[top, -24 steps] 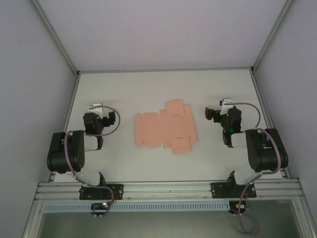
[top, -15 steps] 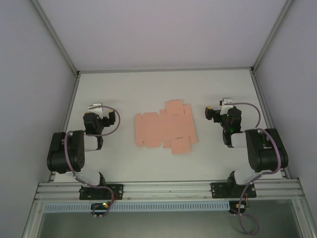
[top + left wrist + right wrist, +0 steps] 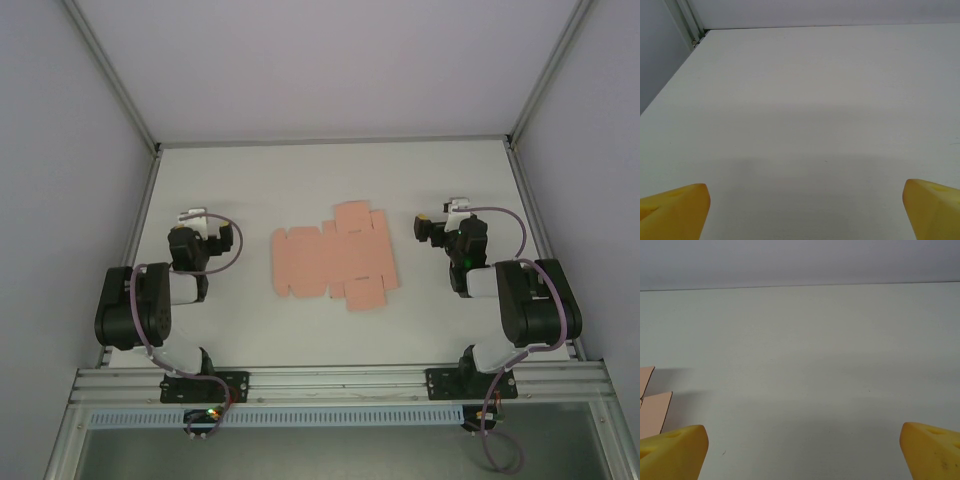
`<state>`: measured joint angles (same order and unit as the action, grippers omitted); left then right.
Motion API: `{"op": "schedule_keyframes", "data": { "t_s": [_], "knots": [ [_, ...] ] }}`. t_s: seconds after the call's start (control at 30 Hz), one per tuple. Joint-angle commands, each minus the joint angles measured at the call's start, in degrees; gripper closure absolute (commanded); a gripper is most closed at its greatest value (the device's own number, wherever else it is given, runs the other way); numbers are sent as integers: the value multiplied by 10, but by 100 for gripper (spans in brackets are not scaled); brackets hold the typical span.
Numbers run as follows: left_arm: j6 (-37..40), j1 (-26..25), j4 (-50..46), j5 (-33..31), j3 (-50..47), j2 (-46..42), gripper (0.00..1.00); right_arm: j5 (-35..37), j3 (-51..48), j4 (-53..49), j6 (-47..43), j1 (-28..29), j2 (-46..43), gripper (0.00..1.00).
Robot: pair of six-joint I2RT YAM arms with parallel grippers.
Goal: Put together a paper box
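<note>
Salmon-pink thin-card paper box point(image 3: 333, 262), a flat die-cut sheet, lies unfolded mid white table point(image 3: 300, 180), between the arms, touching neither. Left gripper point(image 3: 805, 210) and right gripper point(image 3: 802, 450): jaws spread wide, nothing held. Judged: folding not begun. Next: reach in and lift a flap edge, likely fiddly on thin card.

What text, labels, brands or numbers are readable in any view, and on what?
None readable.
paper box: plain salmon-pink card lying flat, no print.
left claw and right claw: plain yellow fingers, no lettering.
left arm and right arm: any label on them is too small to read from above.
</note>
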<state>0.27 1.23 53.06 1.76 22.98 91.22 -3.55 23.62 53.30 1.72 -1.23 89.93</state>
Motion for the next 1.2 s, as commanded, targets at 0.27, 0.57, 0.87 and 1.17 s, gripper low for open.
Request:
{"op": "schedule_keyframes", "data": {
  "t_s": [0.27, 0.57, 0.87, 1.17],
  "knots": [
    [-2, 7, -73, -16, 2, -91, 0, 55, 13, -98, 20, 3, -77, 0],
    [-116, -3, -309, -15, 68, -274, 0, 52, 131, -426, 117, 12, -233, 0],
    [-209, -168, -521, 4, 201, -156, 0, 13, 260, -664, 220, 178, -172, 5],
    [-260, -269, -608, 37, 301, 2, 0, -41, 329, -685, 234, 253, 17, 34]
  ]
}}
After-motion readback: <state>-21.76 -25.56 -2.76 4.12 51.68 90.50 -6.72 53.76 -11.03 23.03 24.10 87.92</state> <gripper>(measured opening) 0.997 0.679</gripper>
